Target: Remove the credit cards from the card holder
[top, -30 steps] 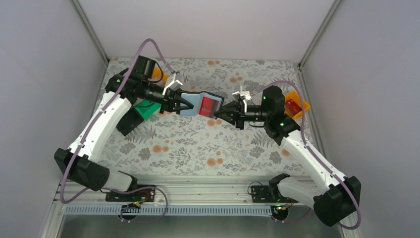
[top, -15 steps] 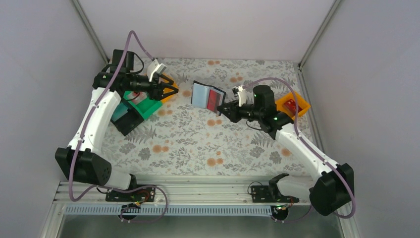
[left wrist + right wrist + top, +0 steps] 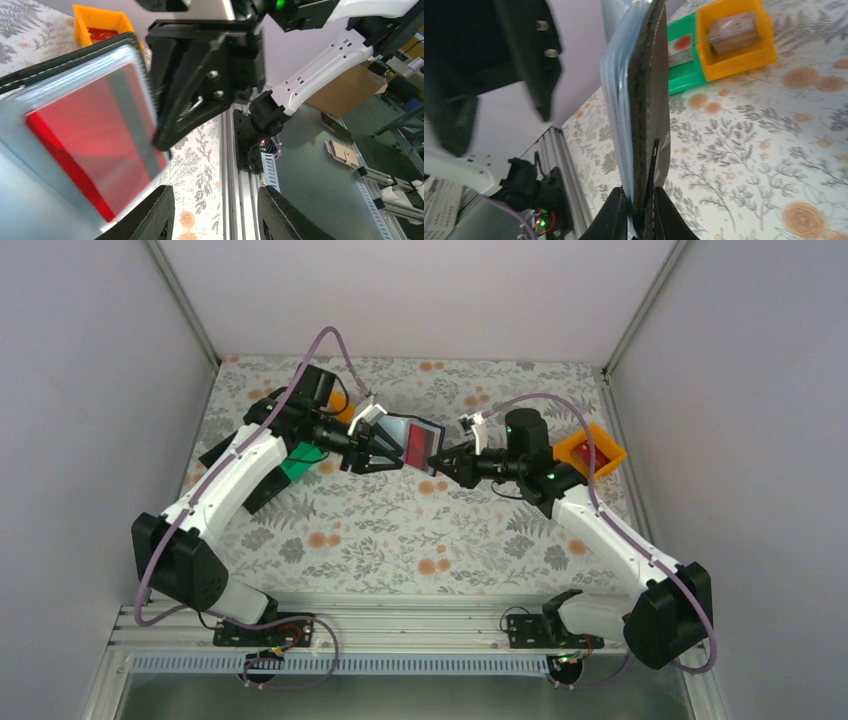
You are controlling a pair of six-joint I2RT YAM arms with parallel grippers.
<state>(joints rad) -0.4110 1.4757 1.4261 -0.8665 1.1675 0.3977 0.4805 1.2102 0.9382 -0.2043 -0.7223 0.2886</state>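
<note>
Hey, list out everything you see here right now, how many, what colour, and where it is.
card holder: one, black with bluish pockets, held off the table
credit card: one showing, red, in the holder's pocket
pale cards: stack, count unclear, in the far-left orange tray
orange trays: two, far right and far left
green tray: one, beside the far-left orange tray
black tray: one, under the left arm
table: one, floral cloth
left pincer: open, beside the holder
right pincer: shut on the holder's edge
</note>
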